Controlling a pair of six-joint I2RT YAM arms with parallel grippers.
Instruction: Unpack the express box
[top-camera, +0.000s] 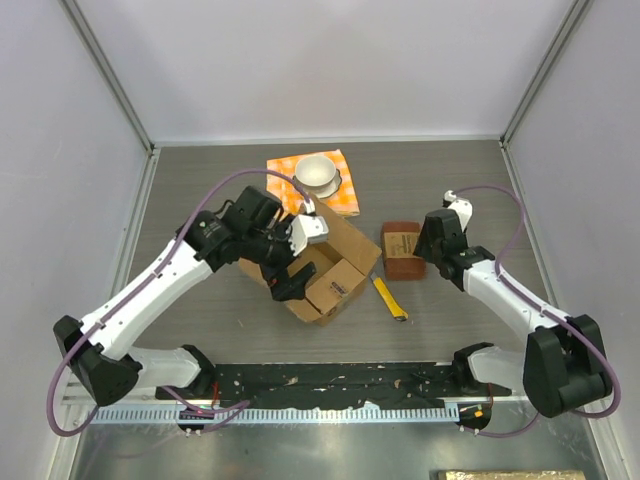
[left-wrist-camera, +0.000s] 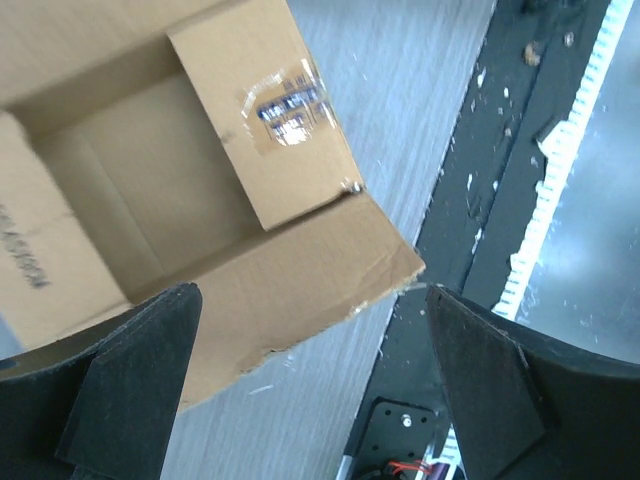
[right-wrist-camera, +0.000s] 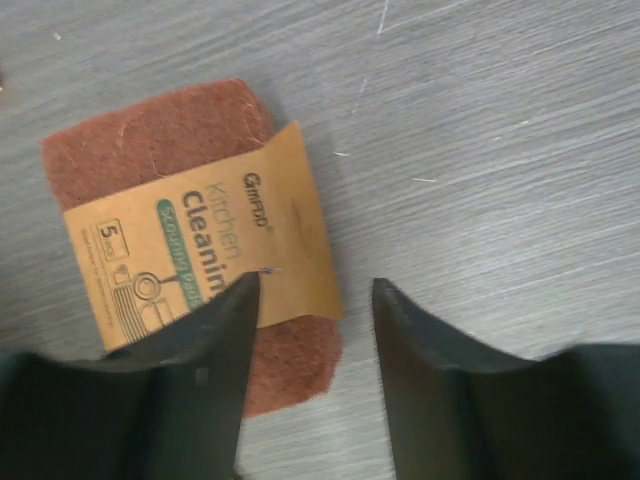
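Observation:
The express box (top-camera: 335, 268) is a brown cardboard carton in the middle of the table, its flaps open. The left wrist view looks into its bare cardboard inside (left-wrist-camera: 150, 210), with a taped flap on the right. My left gripper (top-camera: 288, 283) is open and empty above the box's near left edge; in its own view (left-wrist-camera: 315, 370) the box's torn front flap lies between its fingers. My right gripper (top-camera: 422, 248) is open and empty, right beside a reddish-brown scouring pad pack (top-camera: 402, 250). In the right wrist view its fingers (right-wrist-camera: 215, 370) stand over the pack's (right-wrist-camera: 190, 240) near corner.
A yellow utility knife (top-camera: 390, 298) lies right of the box. An orange checked cloth (top-camera: 340, 190) with a white bowl (top-camera: 320, 172) lies behind the box. A black base strip (top-camera: 330, 378) runs along the near table edge. Walls close in the left, right and back.

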